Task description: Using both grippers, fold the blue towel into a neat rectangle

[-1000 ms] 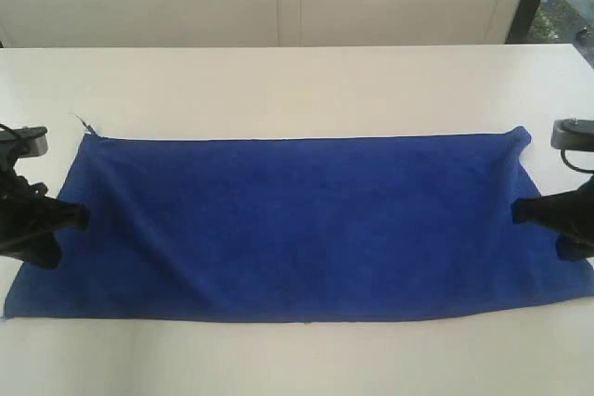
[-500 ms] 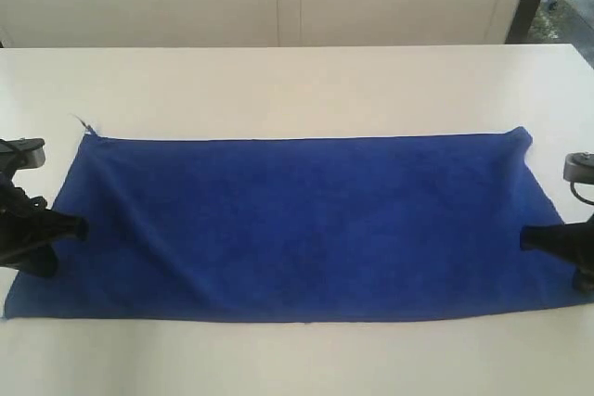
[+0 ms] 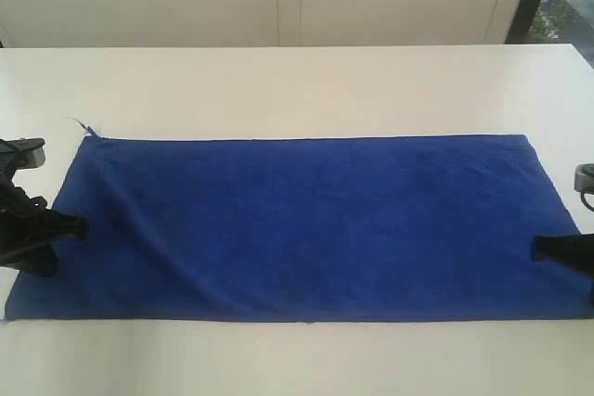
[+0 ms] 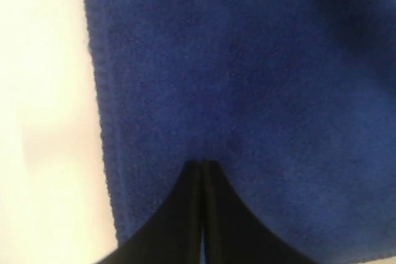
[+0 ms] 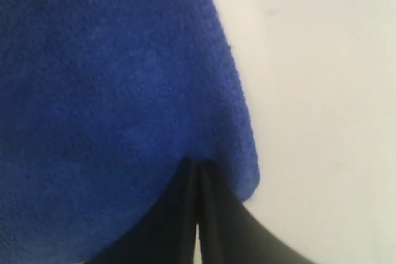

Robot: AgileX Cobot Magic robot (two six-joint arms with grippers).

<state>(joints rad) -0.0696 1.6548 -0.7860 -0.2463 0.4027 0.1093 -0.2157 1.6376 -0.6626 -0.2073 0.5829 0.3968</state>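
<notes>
Blue towel [image 3: 306, 229] lies flat; left gripper [image 4: 202, 164] and right gripper [image 5: 198, 162] closed over its short ends, no cloth visibly pinched; risk: tips slip, rucking edges.

Left gripper [image 3: 76, 226], frame left edge: matte black, tapering to point; pale grey cap [image 3: 28, 149] above. Right gripper [image 3: 545, 248], right edge: black, grey round fitting [image 3: 585, 176] above. Wrist views: paired black fingers [image 4: 179, 221], thin seam between.

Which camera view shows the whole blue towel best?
The exterior view: the blue towel lies spread flat on the white table, nearly all edges visible. Each wrist view shows only cloth near one short edge.
</notes>
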